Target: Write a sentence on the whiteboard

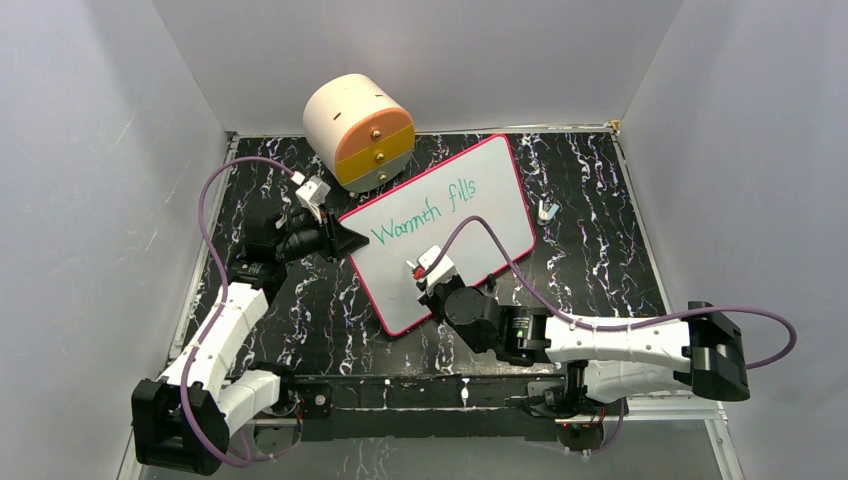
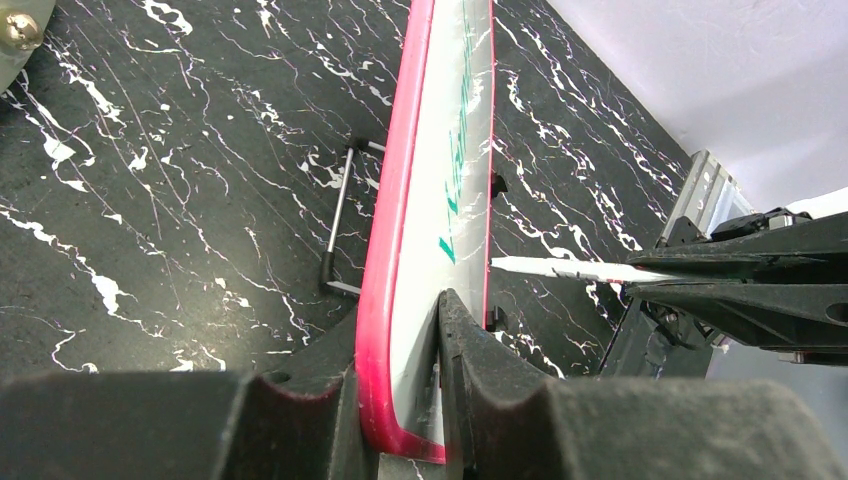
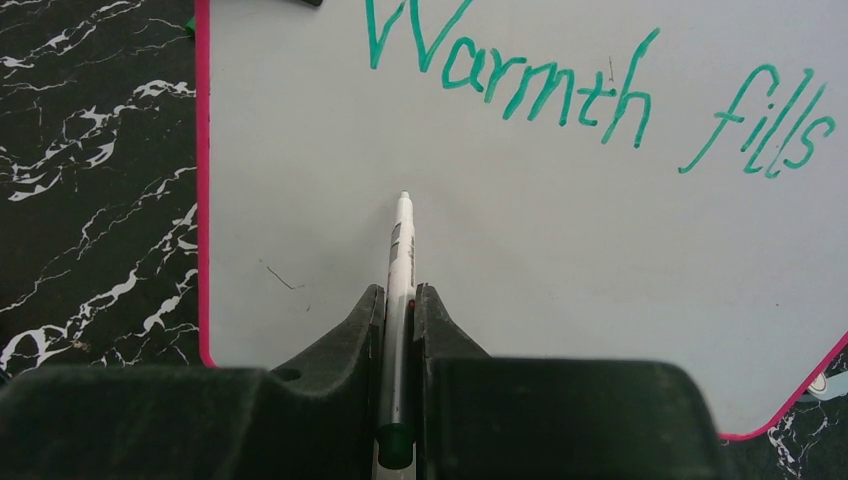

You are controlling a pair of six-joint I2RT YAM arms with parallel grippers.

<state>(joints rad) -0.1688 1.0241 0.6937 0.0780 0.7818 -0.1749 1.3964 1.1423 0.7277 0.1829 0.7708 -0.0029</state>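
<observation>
Left gripper (image 2: 400, 330) is clamped on the whiteboard (image 1: 470, 250), fingers squeezing the pink rim at the board's left corner. The board sits askew in the middle of the table (image 1: 600, 270), one corner reaching toward the far edge. The sentence (image 1: 420, 213) reads "Warmth fills" in green so far, running along the board's upper half. Right gripper (image 3: 400, 295) is pressed tight around a white marker (image 3: 402, 250), the tip aimed at bare board just below "Warmth"; whether it touches, I cannot tell. A round cream drawer box (image 1: 358, 130) stands near the far left corner.
</observation>
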